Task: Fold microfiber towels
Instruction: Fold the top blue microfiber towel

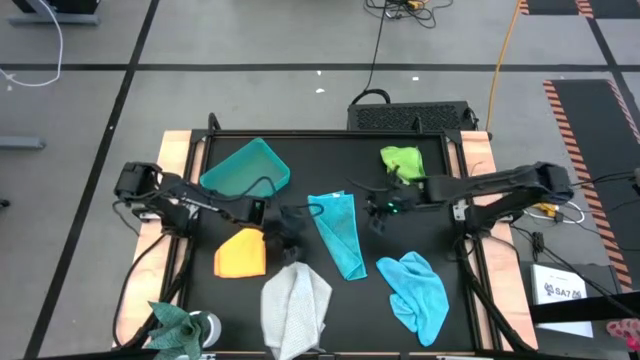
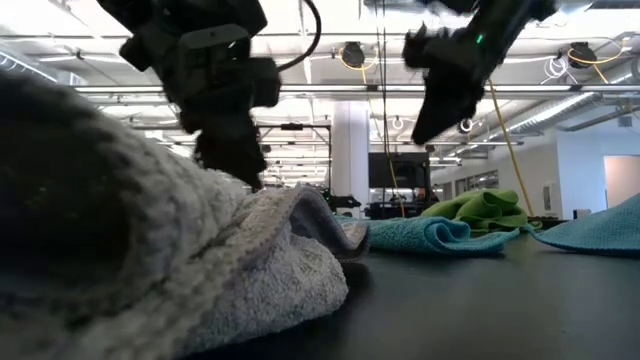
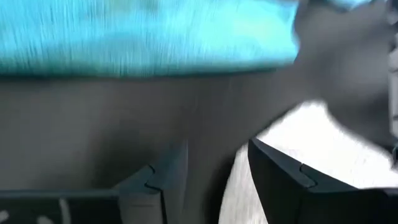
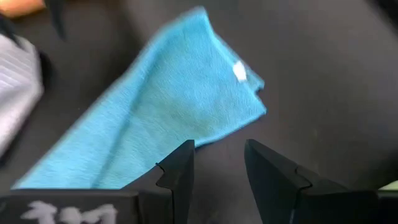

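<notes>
Just past the left gripper [image 1: 290, 238], whose fingers stood apart on nothing, lay the crumpled light grey microfiber towel [image 1: 296, 306], with the folded teal microfiber towel [image 1: 340, 234] right beside it. Over by that teal cloth's far corner, the right gripper [image 4: 219, 163] hovered, spread and empty too.

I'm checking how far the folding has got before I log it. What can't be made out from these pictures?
- Grey towel: cut off by the bottom edge in the high view; the low view shows only a near, blurred heap, so its fold stays unclear.
- Orange towel: hidden behind that heap in the low view.
- Teal towel: motion-blurred in the left wrist view.
- Lime green towel: too small in the high view to tell its folds.
</notes>
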